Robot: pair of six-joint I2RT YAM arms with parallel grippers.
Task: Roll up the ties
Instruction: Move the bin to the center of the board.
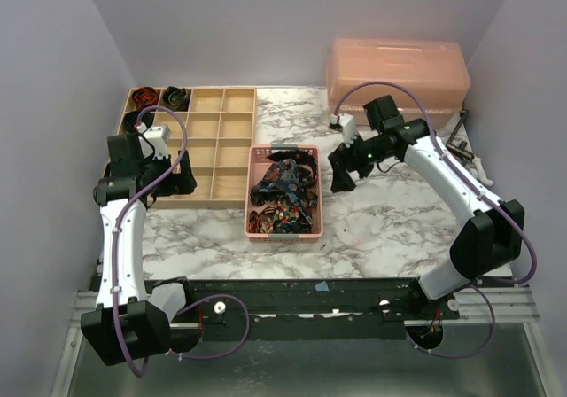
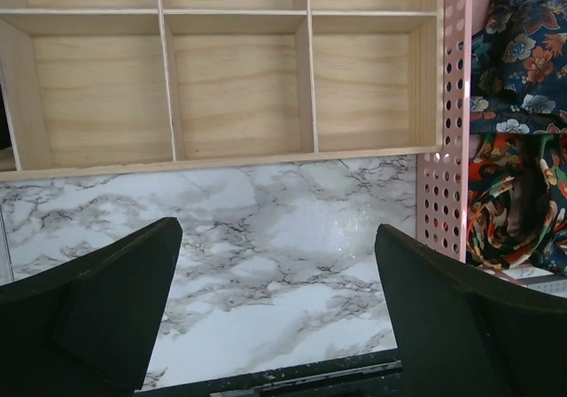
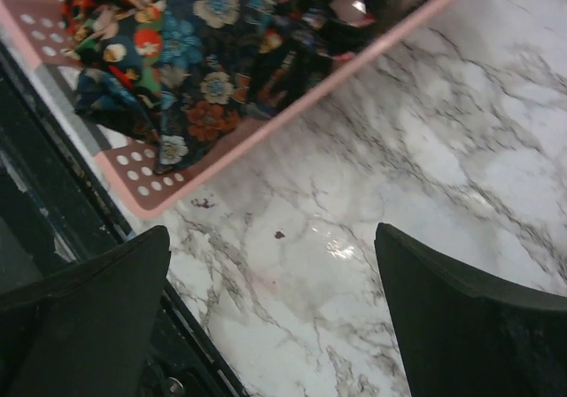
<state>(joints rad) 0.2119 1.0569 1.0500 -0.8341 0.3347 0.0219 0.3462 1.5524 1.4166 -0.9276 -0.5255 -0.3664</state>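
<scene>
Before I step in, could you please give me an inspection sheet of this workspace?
Surface: marble-patterned table, small dark specks near the basket.
Job's things: loose ties heaped in the pink basket; three coiled ties in the wooden tray's far-left corner compartments.
Clutter: pink lidded bin at far right; small objects beside it, too small to identify.
Grippers: left gripper and right gripper open, holding nothing.
Cables: purple cable looped along each arm.
Surroundings: plain walls on three sides.

Top camera looks down from 6 o'clock, far; both wrist cameras sit close over the marble tabletop [image 2: 266, 237], sharing the pink basket [image 2: 452, 105].
</scene>
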